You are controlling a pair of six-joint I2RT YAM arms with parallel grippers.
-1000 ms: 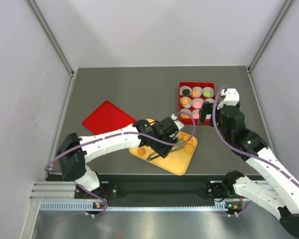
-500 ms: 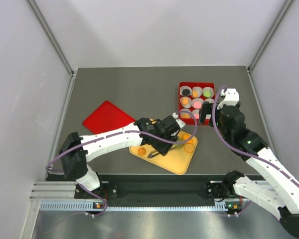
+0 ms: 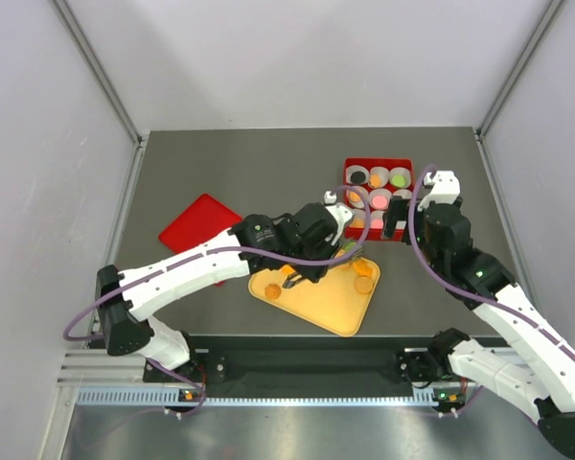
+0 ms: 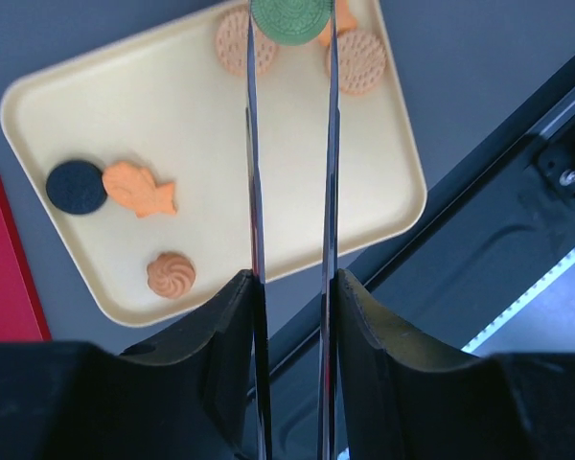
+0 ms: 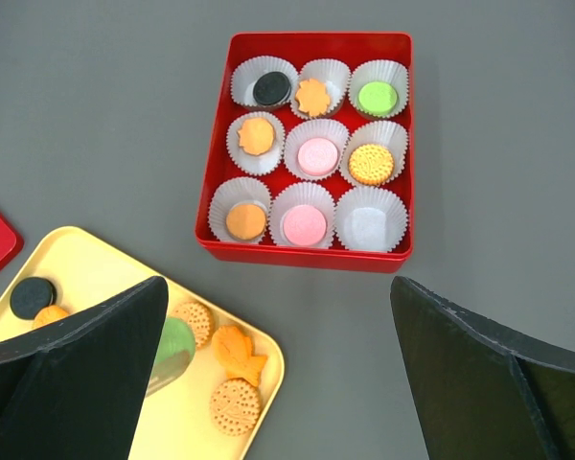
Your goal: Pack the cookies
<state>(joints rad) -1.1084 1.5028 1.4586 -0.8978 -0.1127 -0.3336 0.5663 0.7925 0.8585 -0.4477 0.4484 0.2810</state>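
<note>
My left gripper (image 4: 289, 38) is shut on a green round cookie (image 4: 289, 14), pinched between its long thin fingers and held above the yellow tray (image 4: 268, 172). The same cookie shows in the right wrist view (image 5: 175, 347). On the tray lie a black cookie (image 4: 77, 185), two orange fish cookies (image 4: 139, 189), a swirl cookie (image 4: 171, 274) and two tan round cookies (image 4: 356, 59). The red box (image 5: 307, 254) holds paper cups with cookies; its near right cup (image 5: 369, 218) is empty. My right gripper (image 5: 278, 287) is wide open and empty, hovering near the box's front.
A red lid (image 3: 203, 225) lies flat on the left of the grey table. The tray (image 3: 316, 311) sits near the front edge and the red box (image 3: 377, 163) behind it to the right. Grey walls enclose the table on three sides.
My left gripper has risen off the tray with the green cookie. The right arm has not moved.
</note>
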